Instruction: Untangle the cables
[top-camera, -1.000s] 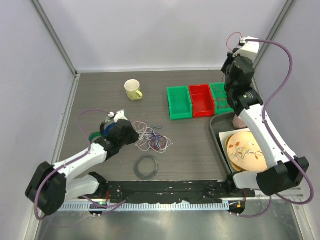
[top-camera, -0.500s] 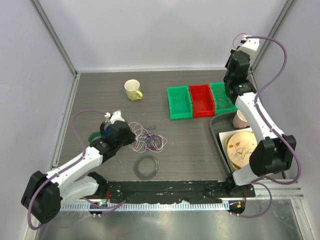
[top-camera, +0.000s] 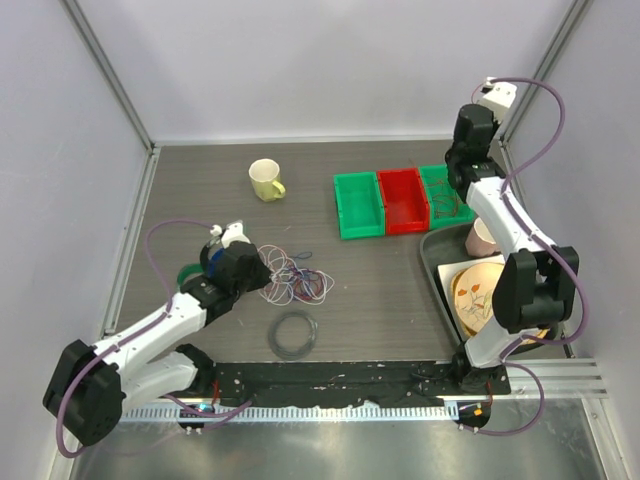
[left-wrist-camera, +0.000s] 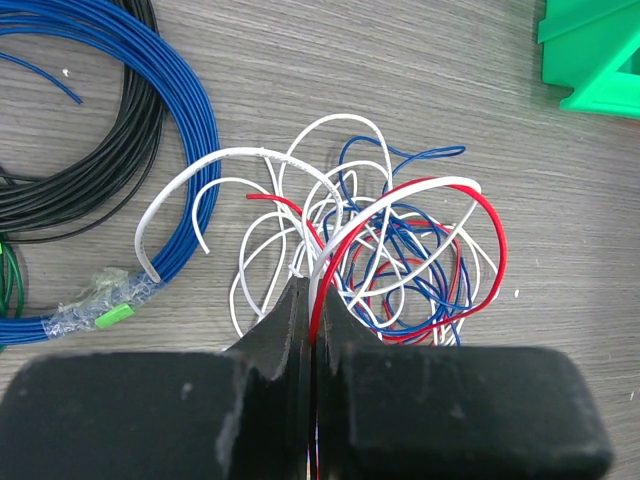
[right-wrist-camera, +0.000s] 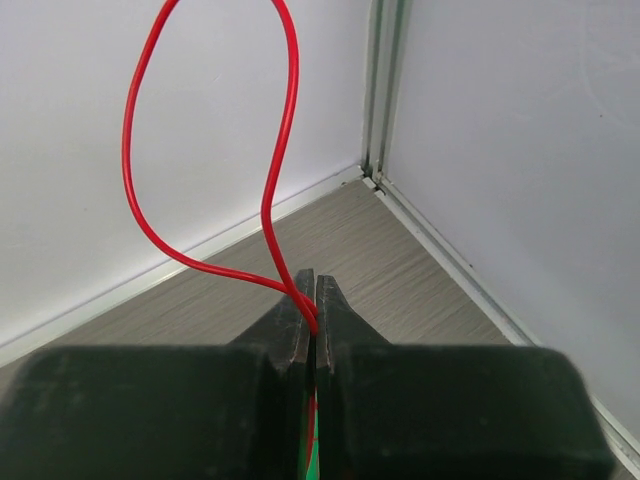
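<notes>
The left gripper (left-wrist-camera: 308, 300) is pinching its two fingers tight on a white strand and a red strand together, right at the nine o'clock edge of the cables (left-wrist-camera: 390, 255), a loose nest of white, red and blue loops lying on the table at about eight o'clock from its middle. The right gripper (right-wrist-camera: 308, 290) is raised high near the far right corner, clamping a single red wire (right-wrist-camera: 267, 190) whose loop is rising freely toward twelve o'clock against the wall. I am thinking the trouble starts with that double pinch. If the left arm pulls with two strands in its grip, the loops may cinch into a knot, or the whole nest may simply drag along. A blue ring (left-wrist-camera: 180, 130) and a black coil (left-wrist-camera: 60, 190) are lying just beside the nest at ten o'clock, with one white end touching the blue ring, so a pull that way could snag it. The red wire is thin, and it could slide out of the right fingers. The table (top-camera: 200, 190) is dark wood grain, enclosed by pale walls. A grey ring (top-camera: 294, 333) is sitting at six o'clock from the nest, a yellow cup (top-camera: 265, 180) at twelve and coloured bins (top-camera: 403, 200) at two.
</notes>
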